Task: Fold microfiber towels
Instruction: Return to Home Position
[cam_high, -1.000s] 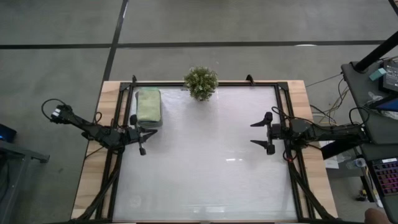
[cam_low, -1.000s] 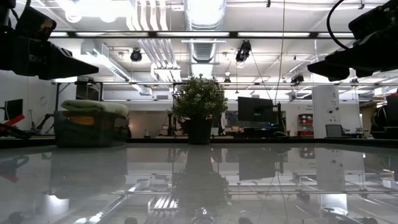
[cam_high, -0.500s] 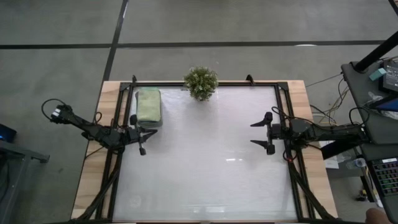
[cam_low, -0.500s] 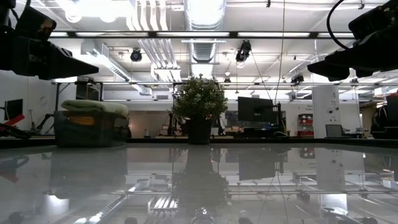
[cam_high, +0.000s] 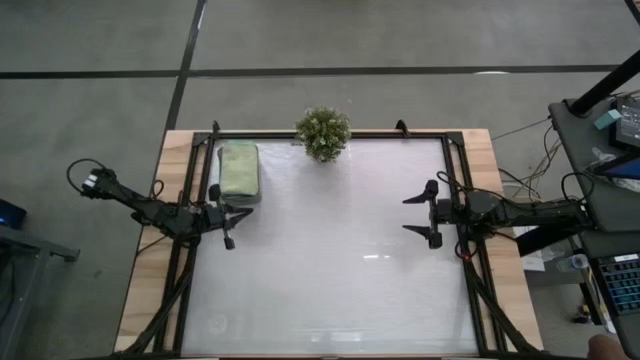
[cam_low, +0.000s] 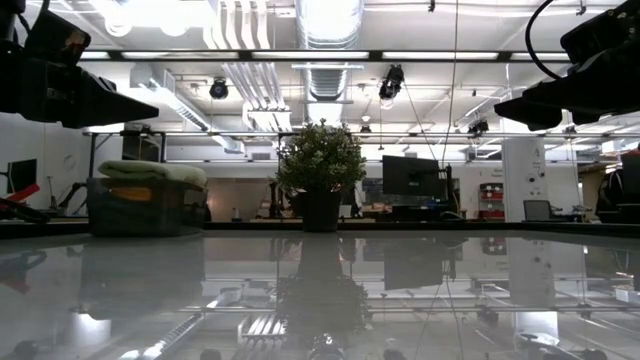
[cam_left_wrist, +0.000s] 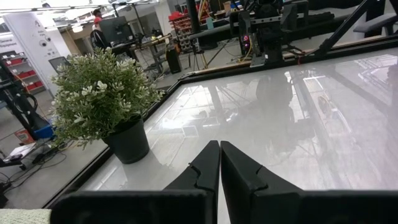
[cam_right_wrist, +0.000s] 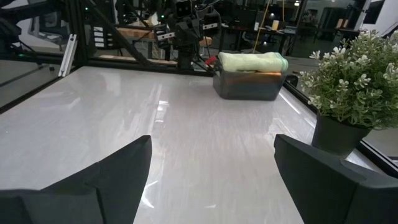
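We see no change over the last second: both arms are parked exactly where they were and nothing on the table has moved.

The left gripper (cam_left_wrist: 219, 149) is at the left edge of the glossy white table (cam_high: 330, 270), just beside the tray. Its fingers are pressed together with nothing between them. The right gripper (cam_high: 412, 214) is at the right edge, spread wide and empty.

A folded pale sage-green microfiber towel (cam_high: 239, 168) lies on top of the dark grey rectangular tray (cam_right_wrist: 245, 88) in the far left corner. A bright orange towel (cam_right_wrist: 249, 74) shows just under it. We can't see any other towels in there. The small bushy green plant (cam_high: 323, 132) stands at the far edge, apart from the tray.

No cloth is left loose on the table, so we judge folding done and the arms home.
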